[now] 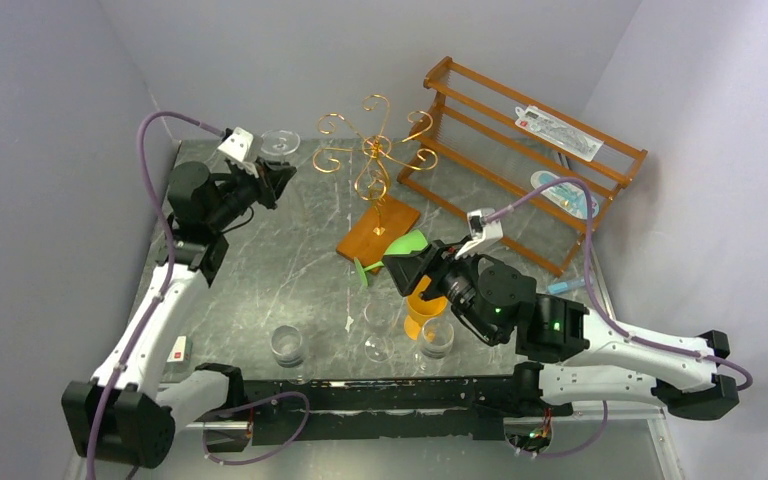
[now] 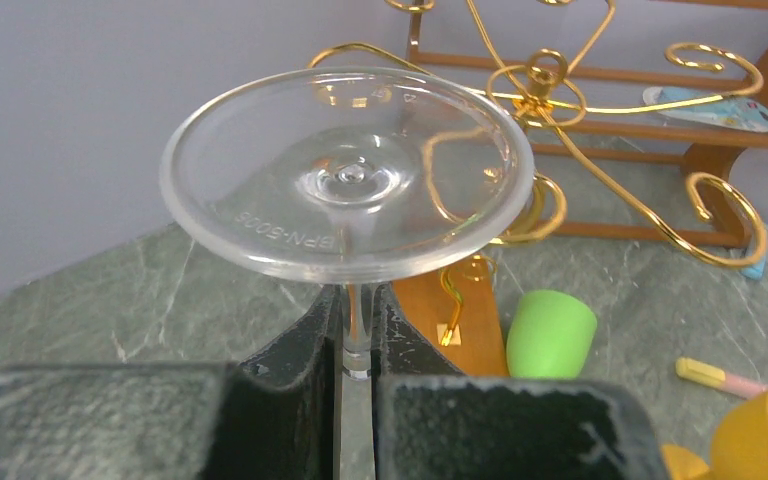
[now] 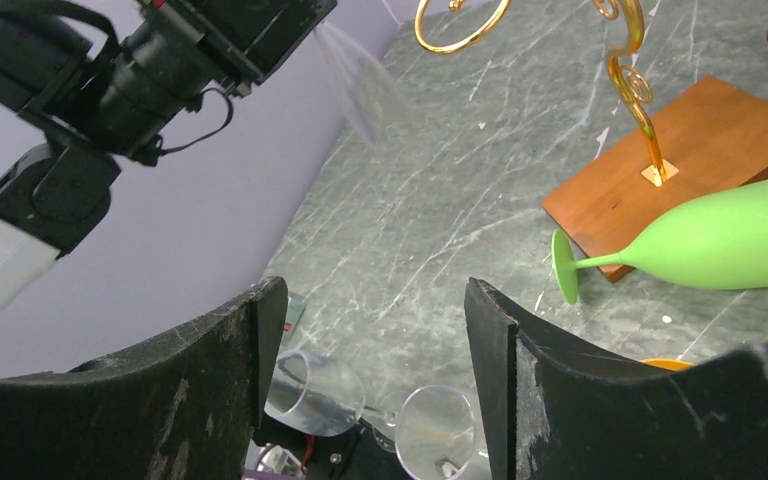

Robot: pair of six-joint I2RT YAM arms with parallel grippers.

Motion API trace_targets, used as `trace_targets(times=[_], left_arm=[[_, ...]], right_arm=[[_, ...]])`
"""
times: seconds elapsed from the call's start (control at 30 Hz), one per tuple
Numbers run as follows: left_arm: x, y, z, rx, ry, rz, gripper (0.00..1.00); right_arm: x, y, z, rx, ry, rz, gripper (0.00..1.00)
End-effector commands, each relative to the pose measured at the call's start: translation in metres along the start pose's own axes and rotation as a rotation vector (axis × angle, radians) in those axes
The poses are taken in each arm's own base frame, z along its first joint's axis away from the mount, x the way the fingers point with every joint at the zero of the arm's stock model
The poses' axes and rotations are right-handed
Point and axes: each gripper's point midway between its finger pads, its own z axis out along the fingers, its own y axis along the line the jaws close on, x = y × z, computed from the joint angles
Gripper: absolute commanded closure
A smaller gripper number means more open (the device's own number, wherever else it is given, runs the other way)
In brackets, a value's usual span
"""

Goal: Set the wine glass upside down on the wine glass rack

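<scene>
My left gripper (image 1: 276,180) is shut on the stem of a clear wine glass (image 2: 350,175). The round foot (image 1: 279,143) points up, away from the fingers (image 2: 305,350), and the bowl is hidden behind them. The glass is held in the air left of the wine glass rack (image 1: 373,150), a gold wire tree on a flat orange-brown base (image 1: 378,232). The rack's curled arms (image 2: 550,95) show just behind the foot. My right gripper (image 3: 370,350) is open and empty, hovering near the green glass (image 1: 408,245).
A green wine glass (image 3: 710,240) lies on its side against the rack's base. Clear glasses (image 1: 288,345) (image 1: 378,345) (image 1: 436,338) and a yellow cup (image 1: 425,305) sit near the front edge. A brown slatted shelf (image 1: 530,160) stands at the back right.
</scene>
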Motion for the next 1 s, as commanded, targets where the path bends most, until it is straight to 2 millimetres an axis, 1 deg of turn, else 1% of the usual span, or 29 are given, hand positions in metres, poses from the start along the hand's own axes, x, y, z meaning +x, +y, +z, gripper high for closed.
trace_targets(times=[0.0,0.13,0.17,0.3,0.43,0.63,0.83,0.97], left_arm=[[-0.030,0.004,0.025,0.047,-0.143,0.038,0.95],[-0.017,-0.004,0.050,0.180,-0.117,0.058,0.95],[-0.013,-0.008,0.054,0.228,-0.117,0.071,0.95],[-0.008,-0.016,0.069,0.337,-0.128,0.114,0.95],[-0.013,-0.024,0.076,0.420,-0.146,0.135,0.95],[-0.009,-0.033,0.084,0.540,-0.157,0.098,0.95],[0.011,-0.025,0.103,0.587,-0.102,0.055,0.95],[0.011,-0.026,0.104,0.605,-0.111,0.054,0.95]], right_arm=[[-0.012,0.000,-0.001,0.025,-0.027,0.021,0.30],[-0.014,-0.003,-0.003,0.028,-0.036,0.029,0.30],[-0.016,-0.003,-0.004,0.025,-0.040,0.032,0.30],[-0.022,-0.001,-0.009,0.006,-0.052,0.036,0.30],[-0.025,-0.002,-0.012,0.008,-0.049,0.037,0.30],[-0.025,-0.004,-0.013,0.011,-0.049,0.042,0.30],[-0.021,-0.008,-0.011,0.028,-0.044,0.021,0.29],[-0.014,-0.009,-0.008,0.034,-0.033,0.016,0.29]])
